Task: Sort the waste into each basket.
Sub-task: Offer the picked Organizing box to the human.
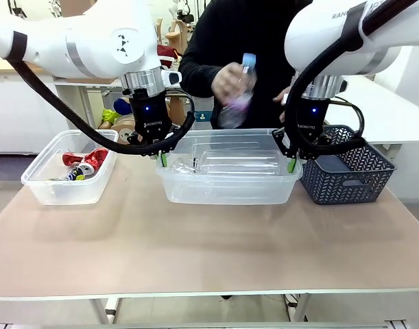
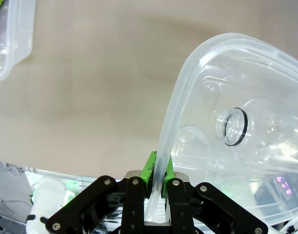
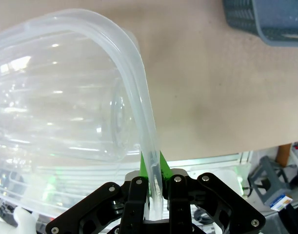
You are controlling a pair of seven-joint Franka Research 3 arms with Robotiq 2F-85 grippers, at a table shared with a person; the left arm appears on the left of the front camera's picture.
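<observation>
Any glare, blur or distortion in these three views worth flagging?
Front view: sharp, even light; soft shadows under the middle tub; the person's hand with a bottle slightly motion-blurred. Left wrist view: wide-angle bend, tub rim clamped in the left gripper curves strongly. Right wrist view: white glare streaks on the tub wall above the right gripper; background below soft.

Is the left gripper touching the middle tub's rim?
Touching: the left wrist view shows the left gripper shut on the middle tub's rim, green pads pressed against it.

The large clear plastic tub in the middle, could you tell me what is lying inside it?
The large clear plastic tub holds at least one clear colourless plastic bottle lying on its side, with an open neck. The exact number is hard to tell through the overlapping transparent walls.
</observation>
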